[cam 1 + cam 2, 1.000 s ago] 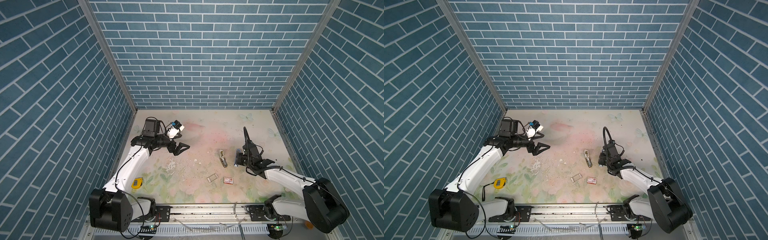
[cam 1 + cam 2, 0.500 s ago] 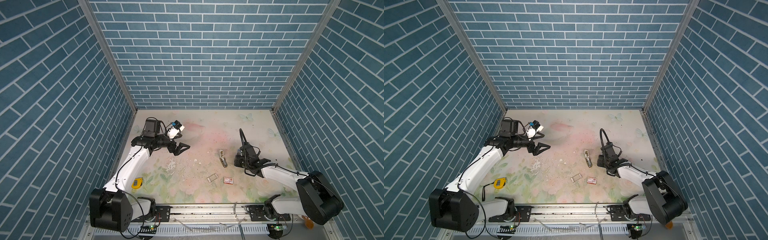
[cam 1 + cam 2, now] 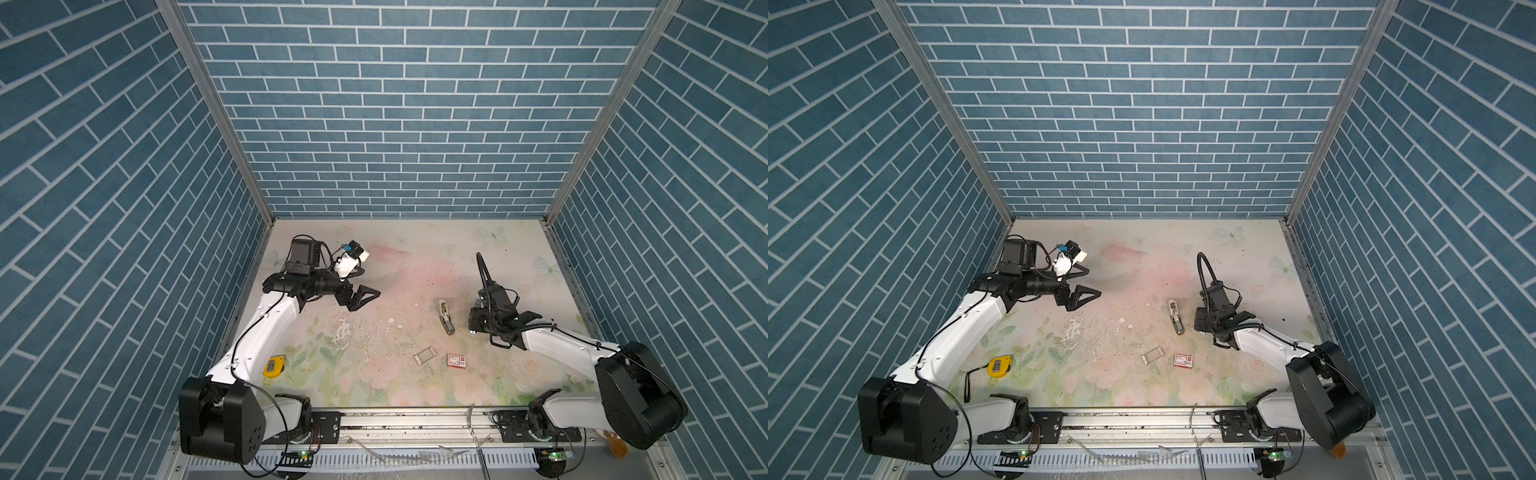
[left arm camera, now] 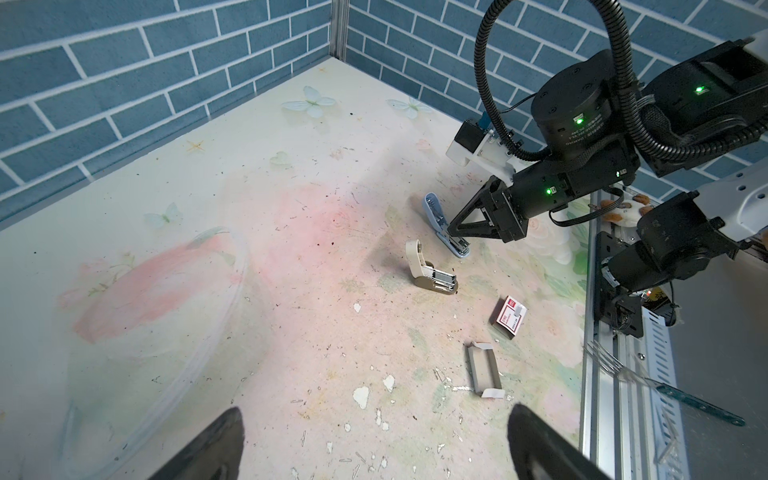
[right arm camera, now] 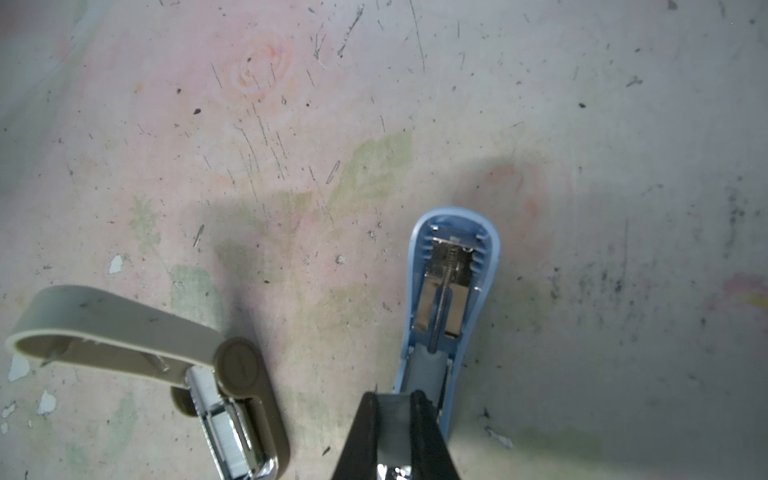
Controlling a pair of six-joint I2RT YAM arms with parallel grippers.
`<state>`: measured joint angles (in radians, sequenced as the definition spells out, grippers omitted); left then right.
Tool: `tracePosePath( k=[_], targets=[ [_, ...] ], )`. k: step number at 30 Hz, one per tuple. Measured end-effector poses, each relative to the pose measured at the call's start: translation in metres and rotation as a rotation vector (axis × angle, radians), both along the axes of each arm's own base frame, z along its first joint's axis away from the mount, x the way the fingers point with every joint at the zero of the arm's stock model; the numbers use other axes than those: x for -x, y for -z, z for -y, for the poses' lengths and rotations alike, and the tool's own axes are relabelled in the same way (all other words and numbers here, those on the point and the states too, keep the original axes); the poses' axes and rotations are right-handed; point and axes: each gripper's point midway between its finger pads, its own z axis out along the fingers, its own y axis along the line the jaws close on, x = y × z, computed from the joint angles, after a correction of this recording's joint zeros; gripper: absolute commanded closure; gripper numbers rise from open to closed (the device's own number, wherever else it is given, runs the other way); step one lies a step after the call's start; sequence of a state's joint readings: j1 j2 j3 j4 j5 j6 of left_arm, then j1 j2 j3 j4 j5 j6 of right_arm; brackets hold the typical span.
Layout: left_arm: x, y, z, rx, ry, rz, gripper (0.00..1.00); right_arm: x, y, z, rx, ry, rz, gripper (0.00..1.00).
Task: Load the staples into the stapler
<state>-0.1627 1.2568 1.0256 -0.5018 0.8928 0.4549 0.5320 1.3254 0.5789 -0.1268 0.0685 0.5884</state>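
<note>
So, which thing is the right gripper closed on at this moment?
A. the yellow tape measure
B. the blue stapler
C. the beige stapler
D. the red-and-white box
B: in the right wrist view the right gripper pinches the near end of the opened blue stapler, and the beige stapler lies apart from it.

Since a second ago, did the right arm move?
Yes. The right arm slid left, closer to the beige stapler, which stayed put.
</note>
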Motion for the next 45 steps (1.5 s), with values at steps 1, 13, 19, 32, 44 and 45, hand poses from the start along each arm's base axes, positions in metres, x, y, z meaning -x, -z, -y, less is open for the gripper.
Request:
tracePosePath(
  k=[1, 13, 19, 32, 44, 45],
  targets=[
    [0.000, 0.001, 0.000, 0.000, 0.000, -0.002, 0.00, 0.000, 0.000, 0.000, 0.005, -0.005, -0.002, 0.90],
    [0.002, 0.003, 0.000, 0.003, -0.005, -0.018, 0.00, 0.006, 0.006, 0.004, 0.054, -0.037, -0.033, 0.90],
    [0.003, 0.001, 0.000, 0.007, -0.006, -0.015, 0.00, 0.008, 0.006, 0.007, 0.077, -0.046, -0.042, 0.90],
    [0.003, 0.000, 0.000, 0.006, -0.007, -0.011, 0.01, 0.001, -0.004, 0.002, 0.059, -0.058, -0.010, 0.90],
    [0.005, -0.001, 0.003, 0.006, 0.004, -0.008, 0.00, -0.003, -0.007, 0.003, 0.055, -0.045, 0.022, 0.90],
    [0.005, -0.001, 0.003, 0.006, 0.004, -0.007, 0.01, -0.003, -0.007, 0.003, 0.053, -0.045, 0.024, 0.90]
  ],
)
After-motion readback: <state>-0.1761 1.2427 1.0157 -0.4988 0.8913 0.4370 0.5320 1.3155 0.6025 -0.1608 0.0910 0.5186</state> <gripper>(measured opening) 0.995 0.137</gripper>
